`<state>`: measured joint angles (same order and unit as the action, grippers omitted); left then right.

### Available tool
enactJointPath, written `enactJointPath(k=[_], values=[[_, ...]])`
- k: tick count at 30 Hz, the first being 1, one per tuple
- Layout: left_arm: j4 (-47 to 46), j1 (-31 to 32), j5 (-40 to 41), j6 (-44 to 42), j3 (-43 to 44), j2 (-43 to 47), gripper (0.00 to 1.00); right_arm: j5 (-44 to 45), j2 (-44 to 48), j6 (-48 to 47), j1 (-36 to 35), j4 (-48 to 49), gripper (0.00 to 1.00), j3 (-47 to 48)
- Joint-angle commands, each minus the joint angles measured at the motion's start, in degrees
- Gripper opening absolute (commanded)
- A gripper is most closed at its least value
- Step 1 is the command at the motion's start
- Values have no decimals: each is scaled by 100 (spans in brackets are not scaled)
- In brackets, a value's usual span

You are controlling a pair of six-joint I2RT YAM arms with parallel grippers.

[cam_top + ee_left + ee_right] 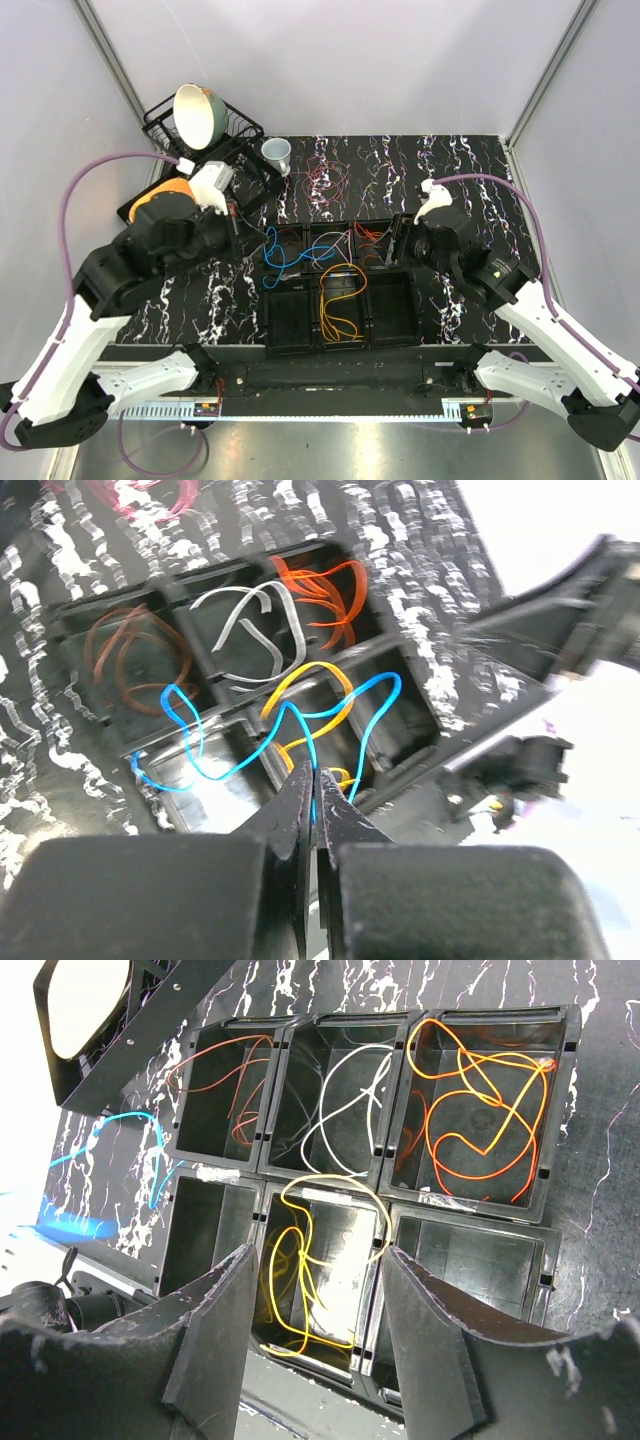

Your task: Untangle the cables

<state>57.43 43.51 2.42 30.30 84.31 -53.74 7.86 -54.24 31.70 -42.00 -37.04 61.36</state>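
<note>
Now, left claw (312, 772) pinching one blue cable (215, 775), right claw (318, 1256) spread, one six-compartment tray (490, 1014).

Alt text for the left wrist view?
Left pincer shut on a blue cable that loops across a black compartment tray. A brown cable, white cable and orange cable lie in the far compartments, a yellow cable nearer.

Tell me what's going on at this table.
The left tool is shut on the blue cable, which trails across the black tray. The right tool hangs open above the tray, holding nothing. The brown cable, white cable and yellow cable lie in its compartments; red cables lie loose on the mat beyond.
</note>
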Motion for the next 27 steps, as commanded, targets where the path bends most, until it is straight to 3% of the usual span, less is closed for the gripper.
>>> enactJointPath(k=[1, 16, 22, 27], values=[[102, 26, -567, -200, 691, -40, 0, -12, 106, -42, 25, 311, 59, -45], [313, 26, -866, -412, 1861, -322, 0, -21, 247, -6, 16, 364, 59, -204], [-12, 26, -856, -17, 440, 274, 0, -39, 230, -15, 16, 373, 59, -204], [-294, 18, -945, 827, -1608, 1250, 0, -65, 282, -24, 25, 338, 59, -239]])
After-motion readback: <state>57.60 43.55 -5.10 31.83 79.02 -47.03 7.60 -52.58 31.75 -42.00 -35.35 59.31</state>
